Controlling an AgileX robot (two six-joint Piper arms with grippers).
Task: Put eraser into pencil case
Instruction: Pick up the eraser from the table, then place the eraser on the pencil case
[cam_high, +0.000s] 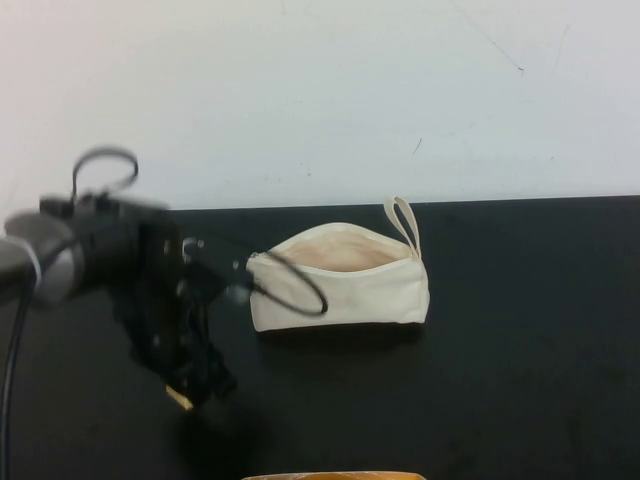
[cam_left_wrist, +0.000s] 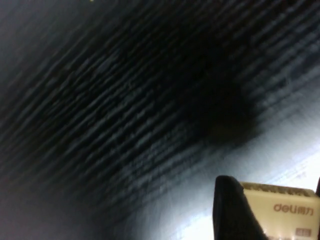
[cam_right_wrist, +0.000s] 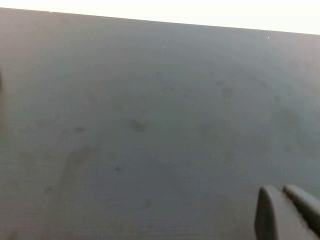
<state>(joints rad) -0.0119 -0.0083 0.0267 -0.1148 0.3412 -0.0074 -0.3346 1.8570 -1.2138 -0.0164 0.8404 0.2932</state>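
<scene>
The cream-white pencil case (cam_high: 340, 295) lies on the black table, its zip open, pale lining showing and its loop strap (cam_high: 403, 220) at the far right end. My left gripper (cam_high: 195, 385) hangs just above the table, to the left of and nearer than the case, shut on the tan-yellow eraser (cam_high: 180, 398). In the left wrist view the eraser (cam_left_wrist: 280, 212) with its printed marks sits between the dark fingers (cam_left_wrist: 227, 210) of the left gripper (cam_left_wrist: 272, 196). My right gripper (cam_right_wrist: 281, 192) shows only in its wrist view, its fingers together over bare table.
The black table (cam_high: 520, 350) ends at a white wall behind the case. A black cable (cam_high: 300, 290) loops from the left arm across the case's left end. A tan object (cam_high: 335, 476) peeks in at the near edge.
</scene>
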